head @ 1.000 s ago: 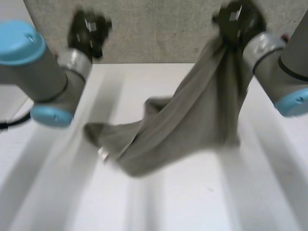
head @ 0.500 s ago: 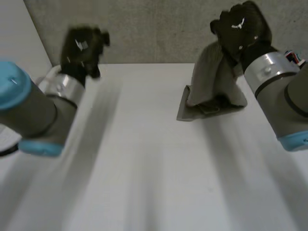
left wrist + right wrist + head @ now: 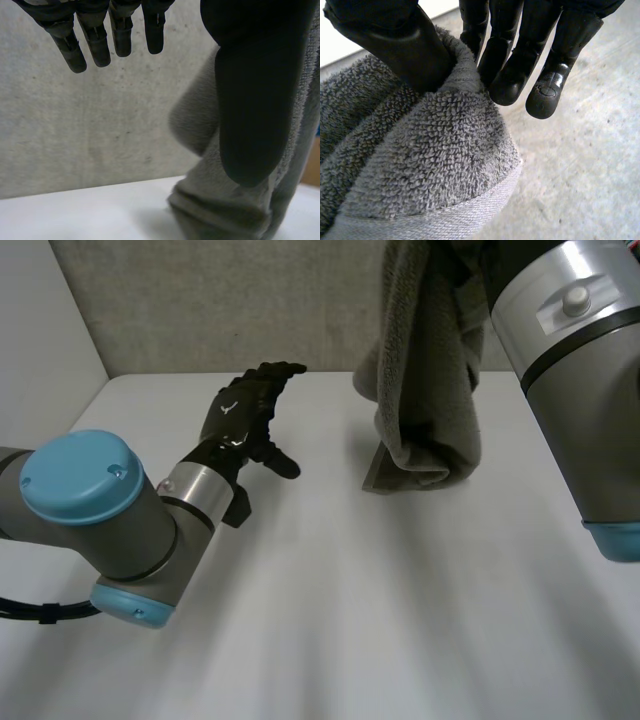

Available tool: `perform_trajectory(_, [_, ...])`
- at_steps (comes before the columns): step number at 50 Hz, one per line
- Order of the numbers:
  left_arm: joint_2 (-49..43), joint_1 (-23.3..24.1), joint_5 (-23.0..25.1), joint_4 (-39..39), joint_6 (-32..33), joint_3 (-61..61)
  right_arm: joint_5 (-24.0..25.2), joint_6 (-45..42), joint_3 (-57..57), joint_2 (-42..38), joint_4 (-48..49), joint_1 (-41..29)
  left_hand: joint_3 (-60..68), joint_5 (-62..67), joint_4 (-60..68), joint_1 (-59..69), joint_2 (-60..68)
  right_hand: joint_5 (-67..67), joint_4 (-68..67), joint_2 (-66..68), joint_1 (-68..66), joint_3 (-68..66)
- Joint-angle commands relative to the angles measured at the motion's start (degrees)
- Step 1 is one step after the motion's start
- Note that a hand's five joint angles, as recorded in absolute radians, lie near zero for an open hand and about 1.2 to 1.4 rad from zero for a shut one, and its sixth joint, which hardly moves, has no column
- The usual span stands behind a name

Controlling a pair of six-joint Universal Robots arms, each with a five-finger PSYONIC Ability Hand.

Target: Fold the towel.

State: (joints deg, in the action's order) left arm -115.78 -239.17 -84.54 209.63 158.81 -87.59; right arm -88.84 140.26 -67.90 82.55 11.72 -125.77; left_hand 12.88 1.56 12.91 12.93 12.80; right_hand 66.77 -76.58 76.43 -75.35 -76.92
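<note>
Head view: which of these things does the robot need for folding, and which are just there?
Belong to the job:
towel, hanging bunched
right robot hand, pinching the towel's top
left robot hand, open beside the towel, holding nothing

Just there:
white table, which the towel's lower end touches
grey wall behind

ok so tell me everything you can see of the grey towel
The grey terry-cloth towel hangs bunched in thick vertical folds, a flat woven hem along one edge. The right hand pinches its top between thumb and fingers; its lower end rests crumpled on the white table, near the far edge.
</note>
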Motion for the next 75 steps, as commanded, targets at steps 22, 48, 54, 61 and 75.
perform_trajectory(22, [-3.57, 6.78, 1.66, -0.19, -19.68, 2.78, -3.01, -1.66, 0.40, 3.40, -1.00, -5.62, 4.73, 6.04, 4.70, 4.67, 4.81, 3.23, -3.42, 3.57, -4.65, -3.08])
perform_trajectory(48, [21.10, -6.66, 10.34, -15.64, -6.14, 8.05, -2.92, -1.57, 2.15, 15.71, -1.79, 0.35, 67.12, 68.44, 67.09, 67.07, 67.20, 3.23, -3.42, 3.57, -4.65, -3.08])
perform_trajectory(54, [23.85, -6.75, 15.63, -18.12, -6.14, 7.53, -2.75, -1.57, 0.93, 14.93, -3.90, 0.00, 67.12, 68.44, 67.09, 67.07, 67.20, 3.23, -3.42, 3.57, -4.65, -3.08])
perform_trajectory(61, [14.18, -7.02, 16.25, -18.64, -5.53, 8.23, -2.75, -1.57, -2.59, 9.38, -5.13, -0.18, 67.12, 68.44, 67.09, 67.07, 67.20, 3.23, -3.42, 3.57, -4.65, -3.08])
perform_trajectory(75, [-24.05, -7.02, 15.20, -26.38, 11.08, 28.27, -2.39, -1.39, -11.91, -13.81, -5.49, 7.37, 32.49, 33.81, 32.46, 32.44, 32.57, 3.23, -3.42, 3.57, -4.65, -3.08])
